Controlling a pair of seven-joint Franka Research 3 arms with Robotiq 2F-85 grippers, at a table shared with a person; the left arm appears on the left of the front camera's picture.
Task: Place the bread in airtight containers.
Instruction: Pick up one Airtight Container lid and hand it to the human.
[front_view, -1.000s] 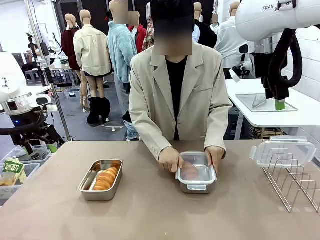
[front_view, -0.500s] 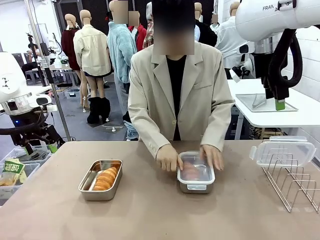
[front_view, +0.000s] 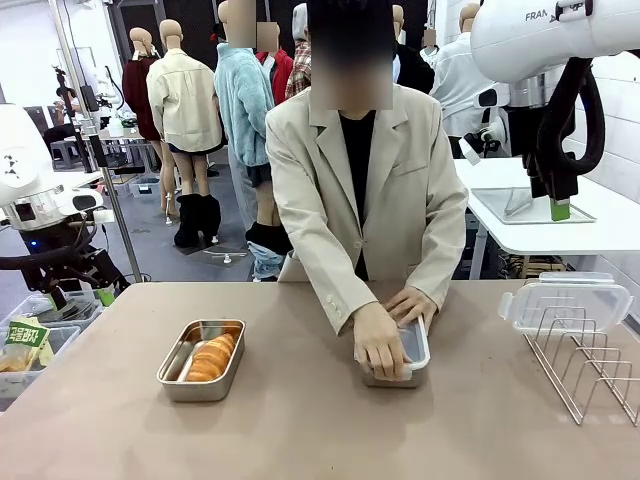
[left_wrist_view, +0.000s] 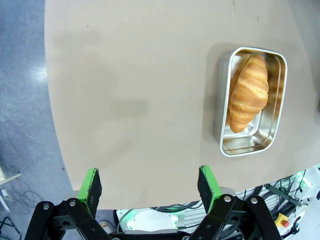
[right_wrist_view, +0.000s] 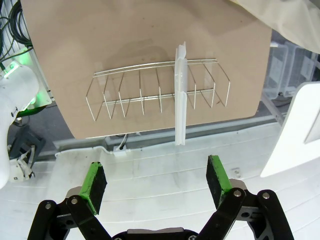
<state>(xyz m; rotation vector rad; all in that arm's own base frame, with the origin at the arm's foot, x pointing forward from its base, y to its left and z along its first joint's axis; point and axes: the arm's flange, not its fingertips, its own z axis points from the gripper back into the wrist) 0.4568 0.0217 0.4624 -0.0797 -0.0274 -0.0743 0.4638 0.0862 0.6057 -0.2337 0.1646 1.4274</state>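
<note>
- While the person's hands (front_view: 380, 340) work on the lidded box (front_view: 416, 347), a croissant (front_view: 212, 357) lies in the open box (front_view: 172, 376), mid-left on the desk (front_view: 300, 430).
- Open box likely needs the spare lid (front_view: 565, 300), standing in the rack (front_view: 590, 375).
- Right end effector (right_wrist_view: 157, 185): jaws wide, empty, above the rack. Pinch the lid's edge and lift straight.
- Left end effector (left_wrist_view: 149, 185): open, empty, by the desk edge. Could steady the box.

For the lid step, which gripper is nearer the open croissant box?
Left. The left gripper hangs off the table edge near the box; the right gripper is above the wire rack.
</note>
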